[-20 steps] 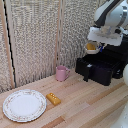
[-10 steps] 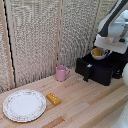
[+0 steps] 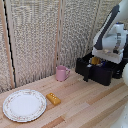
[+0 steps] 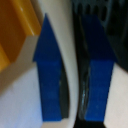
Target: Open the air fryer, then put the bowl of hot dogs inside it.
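Note:
The air fryer (image 3: 102, 74) stands at the exterior view's right with its black drawer pulled out; the handle (image 3: 87, 73) sticks out of the drawer front. My gripper (image 3: 98, 58) hangs over the open drawer, shut on the rim of the white bowl (image 3: 95, 61), which sits low in the drawer. The hot dogs (image 3: 94, 60) show as yellow-orange in it. In the wrist view my blue fingertips (image 4: 50, 75) pinch the thin rim of the bowl (image 4: 20, 100), with the hot dogs (image 4: 15, 30) to one side and the black drawer (image 4: 102, 7) behind.
A pink mug (image 3: 62, 73) stands beside the drawer. A large patterned white plate (image 3: 24, 105) and an orange-yellow block (image 3: 53, 98) lie on the wooden table (image 3: 85, 107). A woven screen (image 3: 40, 35) closes the back.
My gripper has carried the bowl down from above the fryer into the open drawer. The mug, plate and block have not moved.

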You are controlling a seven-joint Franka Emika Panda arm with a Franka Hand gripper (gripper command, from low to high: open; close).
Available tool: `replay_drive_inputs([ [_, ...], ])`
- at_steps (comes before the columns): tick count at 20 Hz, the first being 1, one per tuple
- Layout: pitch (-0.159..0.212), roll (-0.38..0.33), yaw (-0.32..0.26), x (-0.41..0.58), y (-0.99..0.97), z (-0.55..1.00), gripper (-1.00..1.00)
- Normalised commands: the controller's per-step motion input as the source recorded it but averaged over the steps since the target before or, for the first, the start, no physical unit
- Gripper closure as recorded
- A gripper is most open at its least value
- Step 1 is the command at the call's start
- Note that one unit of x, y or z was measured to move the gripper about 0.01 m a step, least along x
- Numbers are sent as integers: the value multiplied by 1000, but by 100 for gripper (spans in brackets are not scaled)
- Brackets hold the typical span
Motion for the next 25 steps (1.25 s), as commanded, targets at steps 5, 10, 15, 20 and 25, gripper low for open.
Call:
replay_drive_inputs([
  [5,15,38,-86,570,-377,-58,100],
  [10,45,8,-6,245,-105,22,-100],
  [15,43,0,-4,1,-11,341,-100],
  [20,39,7,-34,0,-75,702,-100],
  [25,102,-23,-134,21,2,831,-100],
])
